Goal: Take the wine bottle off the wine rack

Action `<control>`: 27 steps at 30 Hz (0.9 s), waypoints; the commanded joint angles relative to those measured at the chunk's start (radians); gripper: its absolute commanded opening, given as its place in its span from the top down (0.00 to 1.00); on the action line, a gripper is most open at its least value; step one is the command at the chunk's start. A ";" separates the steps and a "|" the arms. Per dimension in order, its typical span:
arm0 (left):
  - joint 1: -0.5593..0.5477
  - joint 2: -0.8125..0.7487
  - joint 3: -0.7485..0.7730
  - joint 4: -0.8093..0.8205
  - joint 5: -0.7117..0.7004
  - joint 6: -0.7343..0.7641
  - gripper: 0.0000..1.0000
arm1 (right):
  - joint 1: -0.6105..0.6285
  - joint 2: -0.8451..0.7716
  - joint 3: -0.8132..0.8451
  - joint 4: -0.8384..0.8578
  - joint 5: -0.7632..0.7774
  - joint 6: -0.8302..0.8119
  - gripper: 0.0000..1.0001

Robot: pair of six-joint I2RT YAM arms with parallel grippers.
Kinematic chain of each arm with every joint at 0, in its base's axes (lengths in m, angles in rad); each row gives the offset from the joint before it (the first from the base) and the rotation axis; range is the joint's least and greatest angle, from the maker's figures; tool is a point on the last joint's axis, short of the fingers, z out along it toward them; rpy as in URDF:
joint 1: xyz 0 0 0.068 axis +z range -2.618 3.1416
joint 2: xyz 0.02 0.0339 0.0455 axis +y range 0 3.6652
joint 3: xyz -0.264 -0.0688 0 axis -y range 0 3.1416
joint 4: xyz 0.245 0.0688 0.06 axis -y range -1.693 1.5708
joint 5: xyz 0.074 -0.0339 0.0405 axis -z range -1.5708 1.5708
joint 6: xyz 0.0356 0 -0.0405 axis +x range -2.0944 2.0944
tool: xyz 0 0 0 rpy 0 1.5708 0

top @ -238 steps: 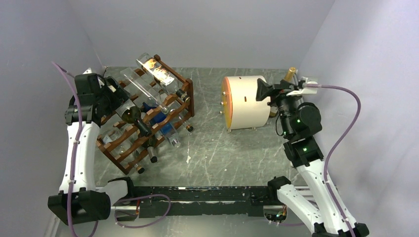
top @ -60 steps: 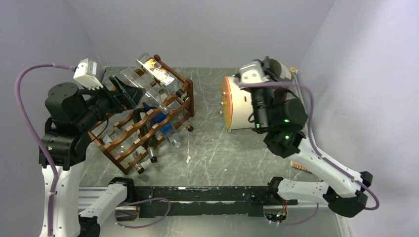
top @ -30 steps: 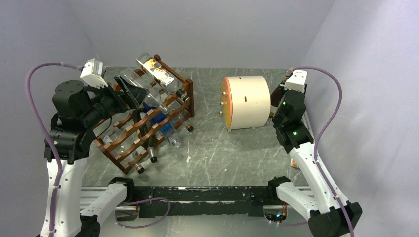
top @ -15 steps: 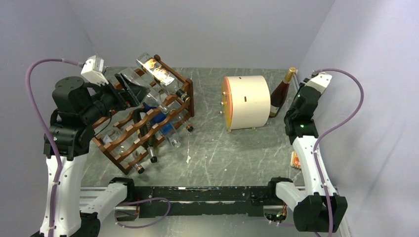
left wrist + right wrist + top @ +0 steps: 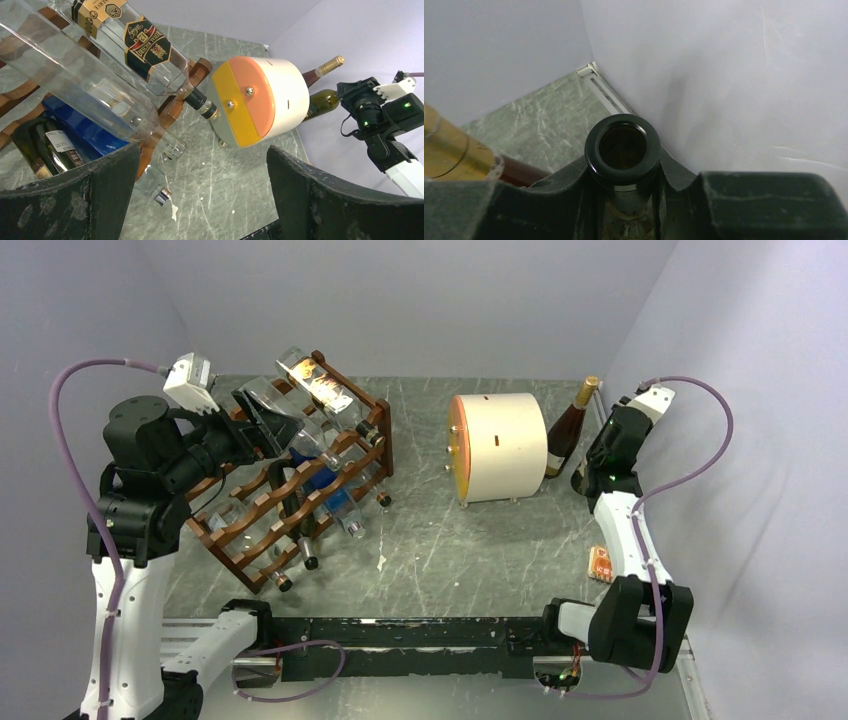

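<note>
The reddish-brown wine rack (image 5: pixel 262 508) stands at the left and holds several bottles, among them a clear labelled one (image 5: pixel 318 383) on top. Its wood also shows in the left wrist view (image 5: pixel 173 107). My left gripper (image 5: pixel 262 420) hangs open over the rack's upper rails, nothing between its fingers (image 5: pixel 70 200). At the far right, close to the wall, my right gripper (image 5: pixel 603 450) is shut on the neck of a dark green wine bottle (image 5: pixel 622 145), whose open mouth shows between the jaws. The bottle's body (image 5: pixel 322 100) slants down to the right of the drum, off the rack.
A cream drum (image 5: pixel 500 445) with an orange and yellow face lies mid-table. A brown bottle with a gold cap (image 5: pixel 567 430) stands between it and the right arm. A small orange packet (image 5: pixel 600 562) lies by the right wall. Blue-grey walls close in on both sides.
The right arm has swung from beside the drum out toward the right wall with the green bottle, uncovering the gold-capped bottle. The left arm has risen and moved sideways.
</note>
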 commanded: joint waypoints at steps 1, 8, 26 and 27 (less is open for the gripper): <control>-0.003 0.001 0.026 -0.005 0.030 0.007 0.00 | -0.024 0.014 -0.003 0.198 0.009 0.015 1.00; -0.004 0.017 0.052 -0.021 0.036 0.018 0.00 | -0.044 0.075 -0.023 0.295 -0.015 -0.018 1.00; -0.003 -0.008 -0.022 0.006 0.054 0.008 0.00 | -0.063 0.173 0.005 0.320 -0.091 0.021 1.00; -0.003 -0.010 -0.026 0.008 0.056 0.006 0.00 | -0.063 0.170 -0.002 0.321 -0.090 0.020 1.00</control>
